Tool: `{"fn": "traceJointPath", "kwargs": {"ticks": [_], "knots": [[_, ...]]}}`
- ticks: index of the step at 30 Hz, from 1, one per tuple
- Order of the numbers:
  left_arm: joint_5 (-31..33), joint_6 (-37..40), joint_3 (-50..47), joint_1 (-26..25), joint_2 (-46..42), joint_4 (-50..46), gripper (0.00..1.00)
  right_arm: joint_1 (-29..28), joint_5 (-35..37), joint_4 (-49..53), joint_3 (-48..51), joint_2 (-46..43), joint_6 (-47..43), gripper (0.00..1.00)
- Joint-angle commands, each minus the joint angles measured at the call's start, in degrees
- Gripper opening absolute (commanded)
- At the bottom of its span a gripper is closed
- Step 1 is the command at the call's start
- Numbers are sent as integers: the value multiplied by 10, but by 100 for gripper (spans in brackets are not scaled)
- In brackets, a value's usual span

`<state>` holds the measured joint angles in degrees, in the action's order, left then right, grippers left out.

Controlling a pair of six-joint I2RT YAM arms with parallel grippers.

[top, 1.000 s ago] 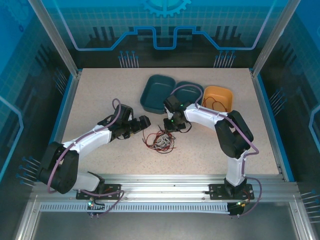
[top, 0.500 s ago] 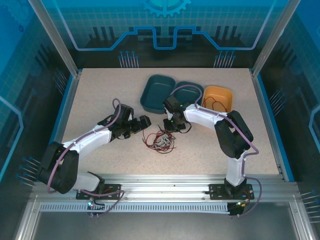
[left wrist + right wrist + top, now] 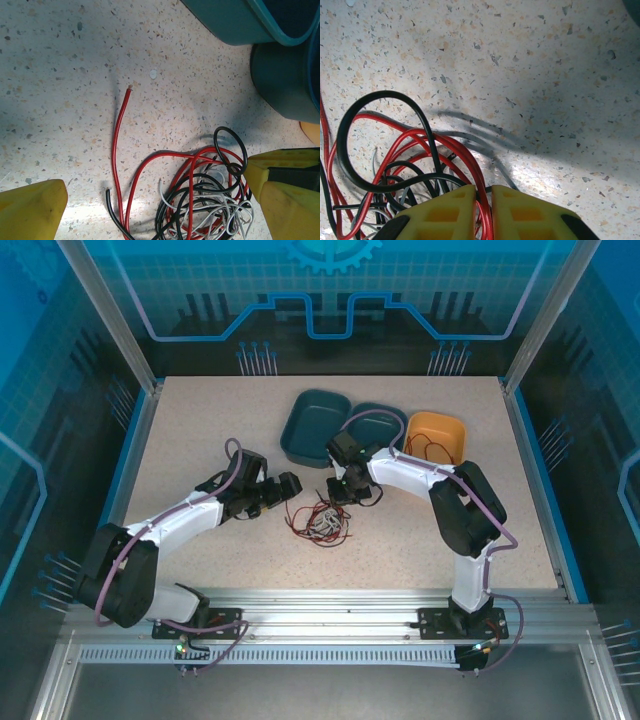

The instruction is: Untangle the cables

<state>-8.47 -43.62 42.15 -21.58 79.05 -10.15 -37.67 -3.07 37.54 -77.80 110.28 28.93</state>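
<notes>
Three trays, two arms, one tangle

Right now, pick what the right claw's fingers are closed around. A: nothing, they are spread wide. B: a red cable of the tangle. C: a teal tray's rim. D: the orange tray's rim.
B: in the right wrist view the yellow fingers of the right claw stand almost together, with the red cable running down between them.
</notes>
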Motion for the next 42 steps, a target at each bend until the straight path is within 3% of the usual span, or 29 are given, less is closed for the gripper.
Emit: {"fn": "traceJointPath", "kwargs": {"ticks": [1,16,26,33,42], "knots": [[-10,-5,-8,2,-1,5,99,-12,8,13,1,14,0,19],[-13,-6,6,2,6,4,99,-21,21,36,-23,3,-10,10],[-24,6,8,2,6,15,99,-58,119,76,-49,-99,-35,0],[-49,11,5,1,6,42,99,-92,174,80,-66,-162,-52,0],[-52,10,2,0,8,47,99,-104,177,36,-51,-230,-45,0]]}}
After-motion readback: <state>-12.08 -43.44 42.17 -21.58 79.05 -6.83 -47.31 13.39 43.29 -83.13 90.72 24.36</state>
